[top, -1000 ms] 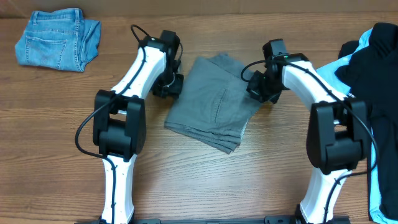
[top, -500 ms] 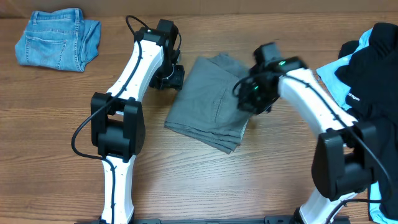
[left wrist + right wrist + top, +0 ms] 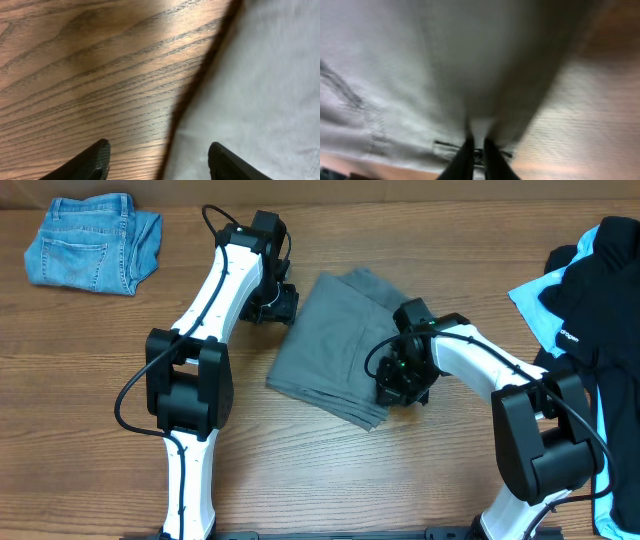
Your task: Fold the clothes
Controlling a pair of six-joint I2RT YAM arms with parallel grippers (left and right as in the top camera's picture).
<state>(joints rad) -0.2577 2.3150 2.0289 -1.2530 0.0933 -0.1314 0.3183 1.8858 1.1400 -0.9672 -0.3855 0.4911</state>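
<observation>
The grey shorts (image 3: pixel 330 340) lie folded in the middle of the table. My left gripper (image 3: pixel 272 306) is open at their far left edge; in the left wrist view (image 3: pixel 159 156) one finger is over bare wood and the other over the grey fabric (image 3: pixel 270 80). My right gripper (image 3: pixel 400 377) sits at the shorts' right edge. In the right wrist view (image 3: pixel 477 150) its fingers are shut together on top of the grey fabric (image 3: pixel 410 65). That view is blurred.
Folded blue denim (image 3: pixel 92 242) lies at the far left corner. A pile of black (image 3: pixel 598 290) and light-blue (image 3: pixel 532 302) garments covers the right edge of the table. Bare wood (image 3: pixel 330 470) lies in front of the shorts.
My right gripper has moved from the shorts' far right corner toward the front along their right edge, sliding shut over the fabric. The left gripper shifted slightly farther back, then stayed.
</observation>
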